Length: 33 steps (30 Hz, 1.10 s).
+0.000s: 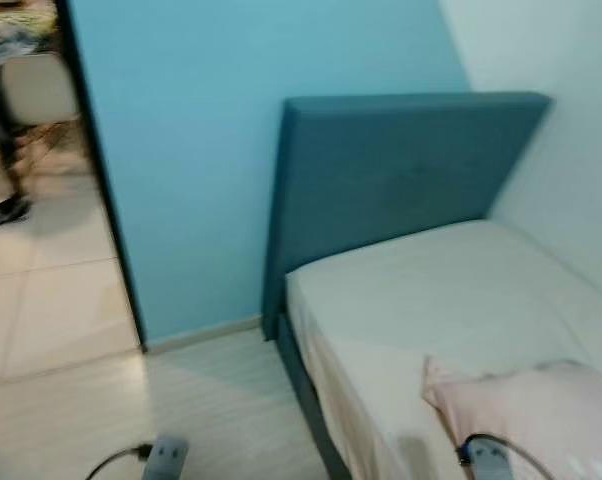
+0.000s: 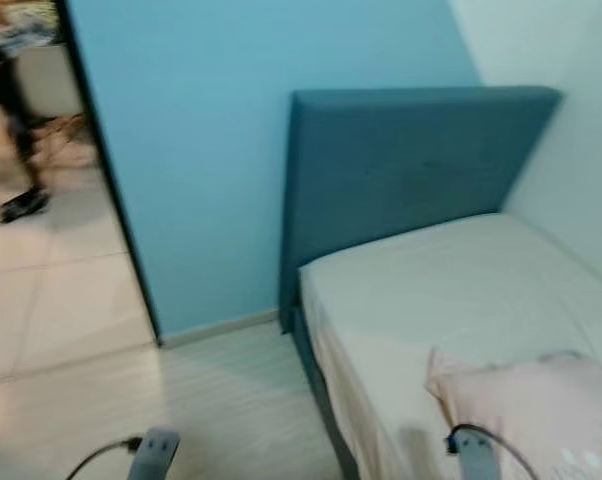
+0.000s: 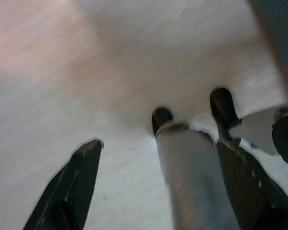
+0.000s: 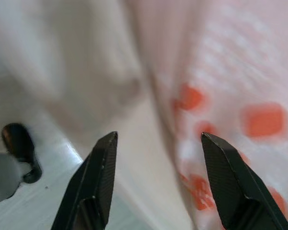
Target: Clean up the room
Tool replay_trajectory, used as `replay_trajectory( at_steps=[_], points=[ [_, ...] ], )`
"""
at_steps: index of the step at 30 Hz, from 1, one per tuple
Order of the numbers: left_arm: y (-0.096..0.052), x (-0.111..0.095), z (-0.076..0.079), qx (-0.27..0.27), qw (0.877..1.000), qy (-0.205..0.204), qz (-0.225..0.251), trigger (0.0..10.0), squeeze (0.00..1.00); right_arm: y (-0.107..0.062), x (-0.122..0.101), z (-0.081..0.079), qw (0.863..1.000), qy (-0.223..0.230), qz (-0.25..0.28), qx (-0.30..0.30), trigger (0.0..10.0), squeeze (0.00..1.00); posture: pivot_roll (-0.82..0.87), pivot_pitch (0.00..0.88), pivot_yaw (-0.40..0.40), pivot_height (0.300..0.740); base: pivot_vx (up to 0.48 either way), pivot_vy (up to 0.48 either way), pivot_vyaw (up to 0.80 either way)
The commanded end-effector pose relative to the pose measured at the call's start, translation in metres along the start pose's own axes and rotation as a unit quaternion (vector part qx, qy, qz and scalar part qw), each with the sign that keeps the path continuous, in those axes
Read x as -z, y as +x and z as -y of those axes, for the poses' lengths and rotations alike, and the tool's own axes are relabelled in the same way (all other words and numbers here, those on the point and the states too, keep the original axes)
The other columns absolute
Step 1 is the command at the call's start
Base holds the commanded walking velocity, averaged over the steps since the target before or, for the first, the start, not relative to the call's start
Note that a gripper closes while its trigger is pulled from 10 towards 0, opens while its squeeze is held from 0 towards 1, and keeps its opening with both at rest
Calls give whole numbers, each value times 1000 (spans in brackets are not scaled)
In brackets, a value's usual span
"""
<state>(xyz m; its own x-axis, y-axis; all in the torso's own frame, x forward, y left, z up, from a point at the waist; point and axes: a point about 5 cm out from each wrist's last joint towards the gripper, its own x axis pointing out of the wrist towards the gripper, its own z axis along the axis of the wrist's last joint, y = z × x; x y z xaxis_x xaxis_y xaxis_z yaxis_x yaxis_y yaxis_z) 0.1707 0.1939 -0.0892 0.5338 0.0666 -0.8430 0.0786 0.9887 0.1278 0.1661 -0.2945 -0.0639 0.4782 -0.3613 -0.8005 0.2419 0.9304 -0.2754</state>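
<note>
Hanging low, both arms show just their silver wrist ends at the bottom edge of the head views: left arm [image 1: 164,457] over the pale wood floor [image 1: 221,410], right arm [image 1: 486,462] over the bed's near edge. Left gripper [image 3: 158,158] points down at the floor, fingers [image 3: 70,191] spread wide, nothing between them; the robot's own legs and black feet show past it. Right gripper [image 4: 158,143] also has its fingers [image 4: 94,182] apart, empty, aimed at the seam where the mattress side meets a pillow. Frames are blurred.

Bed [image 1: 451,300] with a cream sheet sits in the corner, blue headboard [image 1: 391,175] against the light blue wall [image 1: 231,150], white wall on the right side. An open doorway on the left shows a tiled floor [image 1: 41,300] and a person's legs [image 1: 1,150] in dark shoes far back.

Pink pillow [image 1: 541,415] with orange spots lies on the near end of the bed, just beside and under the right gripper, not touched as far as can be told; well apart from the left gripper.
</note>
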Motion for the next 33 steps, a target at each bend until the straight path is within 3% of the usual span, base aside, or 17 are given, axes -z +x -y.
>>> replay_trajectory(
  at_steps=[1, 2, 5, 6, 9, 10, 11, 13, 16, 20, 21, 25, 29, 33],
  points=[
    [0, 0, 1, 5, 1000, 2, 1, 10000, 0, 0, 1, 5, 1000, 23, -6, 11, 10000, 0, -10, 0, -84, 740, 0, 0, -769],
    [0, -1, 2, 8, 1000, 4, 4, 10000, 0, 1, -14, 9, 998, 61, 21, 26, 10000, 0, -17, 0, -79, 740, 0, 0, -769],
    [0, -1, 2, 9, 1000, 4, 4, 10000, 0, 1, -18, 10, 997, 71, 27, 30, 10000, 0, -17, 0, -79, 740, 0, 0, -769],
    [0, -1, 2, 10, 1000, 6, 6, 10000, 0, 1, -27, 10, 994, 93, 43, 30, 10000, 0, -17, 0, -79, 740, 0, 0, -769],
    [0, -3, 3, 11, 1000, 8, 11, 10000, 0, 2, -51, 4, 979, 190, 77, 24, 10000, 0, -17, 0, -79, 740, 0, 0, -769],
    [0, -3, 3, 11, 1000, 8, 11, 10000, 0, 2, -51, 4, 979, 190, 77, 24, 10000, 0, -17, 0, -79, 740, 0, 0, -769],
    [0, -3, 2, 10, 1000, 10, 15, 10000, 0, 2, -54, -4, 967, 243, 73, 2, 10000, 0, -17, 0, -79, 740, 0, 0, -769],
    [0, -4, 2, 8, 1000, 11, 18, 10000, 0, 2, -55, -11, 959, 276, 65, -16, 10000, 0, -23, 0, -78, 740, 0, 0, -766],
    [0, -6, 1, 5, 1000, 16, 22, 10000, 0, 2, -52, -25, 950, 304, 45, -55, 10000, 0, -22, 0, -80, 740, 0, 0, -758],
    [0, -7, 0, 3, 999, 20, 25, 10000, 0, 2, -52, -32, 945, 315, 40, -73, 10000, 0, -22, 0, -80, 740, 0, 0, -752],
    [0, -9, -2, -1, 999, 30, 31, 10000, 0, 1, -49, -37, 933, 347, 30, -88, 10000, 0, -22, 0, -80, 740, 0, 0, -750],
    [0, -9, -2, -3, 999, 35, 34, 10000, 0, 1, -48, -38, 928, 360, 26, -92, 10000, 0, -22, 0, -80, 740, 0, 0, -750],
    [0, -13, -3, -3, 997, 66, 44, 10000, 0, 2, -42, -34, 892, 442, 25, -88, 10000, 0, -24, 0, -76, 740, 0, 0, -748],
    [0, -14, -3, -3, 997, 65, 45, 10000, 0, 1, -39, -34, 883, 459, 21, -91, 10000, 0, -24, 0, -76, 740, 0, 0, -748]
  ],
)
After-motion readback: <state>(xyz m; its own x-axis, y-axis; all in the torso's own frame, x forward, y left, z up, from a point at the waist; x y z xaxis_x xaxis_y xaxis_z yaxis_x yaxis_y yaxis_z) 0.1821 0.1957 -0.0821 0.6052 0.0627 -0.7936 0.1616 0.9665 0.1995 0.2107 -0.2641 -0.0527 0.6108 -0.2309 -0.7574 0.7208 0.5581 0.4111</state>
